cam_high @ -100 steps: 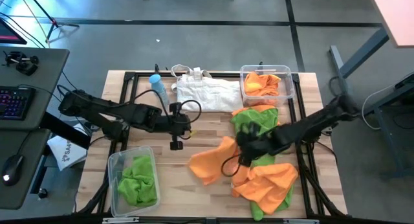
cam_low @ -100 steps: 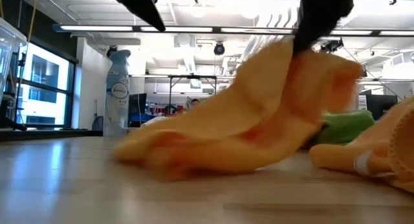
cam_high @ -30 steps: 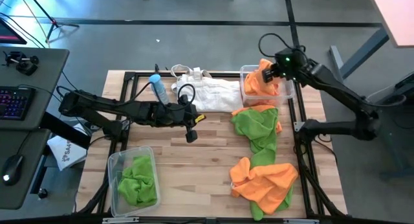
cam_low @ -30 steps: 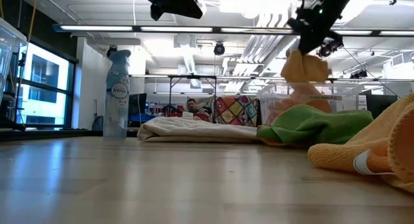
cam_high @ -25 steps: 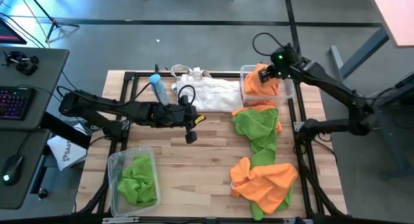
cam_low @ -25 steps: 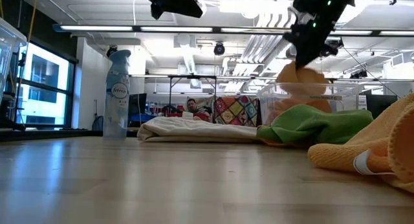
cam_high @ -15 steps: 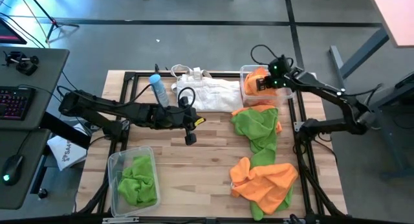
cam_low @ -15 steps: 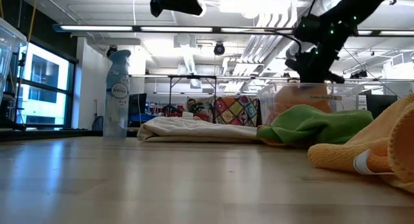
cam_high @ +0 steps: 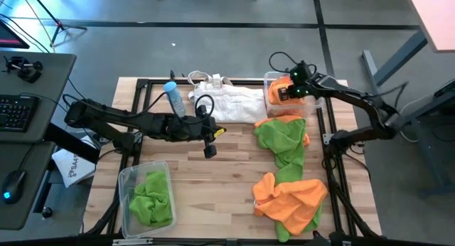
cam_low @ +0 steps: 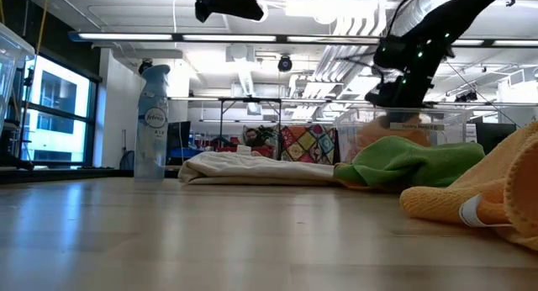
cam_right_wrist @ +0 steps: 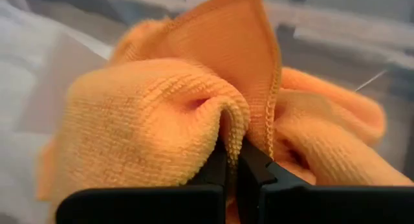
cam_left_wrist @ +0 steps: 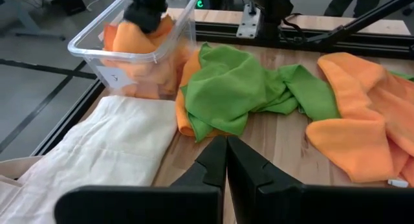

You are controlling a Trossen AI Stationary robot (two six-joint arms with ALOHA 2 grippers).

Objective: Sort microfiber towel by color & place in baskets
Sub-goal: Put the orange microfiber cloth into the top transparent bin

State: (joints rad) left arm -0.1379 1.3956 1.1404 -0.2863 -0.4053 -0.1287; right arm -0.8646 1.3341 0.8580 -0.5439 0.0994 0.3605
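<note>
Lowering into the far basket [cam_high: 317,84], the right claw [cam_high: 287,91] clenched an orange towel [cam_right_wrist: 194,114]; release seemed next, while the left claw [cam_left_wrist: 226,160] waited clenched

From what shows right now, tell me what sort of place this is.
Probably a robotics lab in an open-plan workspace: a framed wooden table, a desk with a keyboard beside it, and exposed ceiling light strips over more workbenches behind.

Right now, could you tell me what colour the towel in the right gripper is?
Orange; the right gripper pinches the towel, clearest in the right wrist view.
</note>
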